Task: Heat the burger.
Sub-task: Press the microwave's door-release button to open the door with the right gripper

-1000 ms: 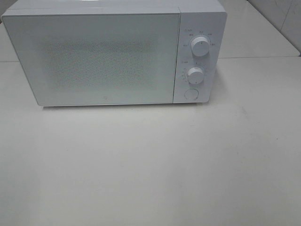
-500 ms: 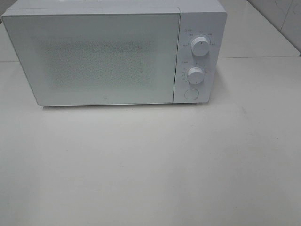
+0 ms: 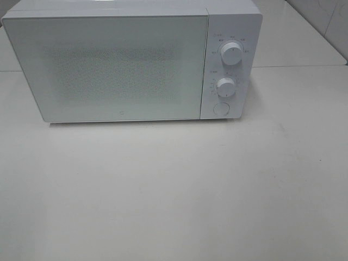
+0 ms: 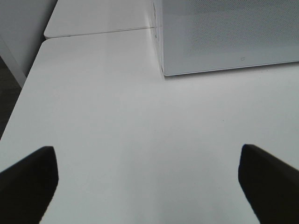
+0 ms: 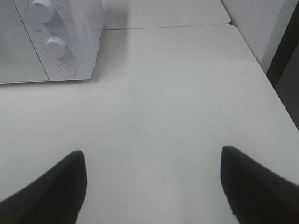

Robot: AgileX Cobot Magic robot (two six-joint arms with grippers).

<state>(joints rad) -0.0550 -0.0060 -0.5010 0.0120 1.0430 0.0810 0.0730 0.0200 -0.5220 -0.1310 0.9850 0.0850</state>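
The burger is in none of the three views. It may sit behind the frosted door (image 3: 109,65) of the microwave (image 3: 130,117), which is shut and cannot be seen through, or lie outside the frames; I cannot tell which.

The left tool (image 4: 145,150) hangs over bare worktop (image 3: 174,190) near the microwave's hinge-side corner, jaws spread wide and holding nothing. The right tool (image 5: 152,151) is likewise wide apart and empty, looking toward the control panel.

My reading is that no grasp is in hand: this is a pause with both arms drawn back from the microwave (start or finish of the job, the frames do not settle it). If the burger is inside, the next move is a turn of the lower knob (image 3: 225,87) by the right tool. Otherwise the round button (image 3: 220,108) probably needs pressing to open the door.
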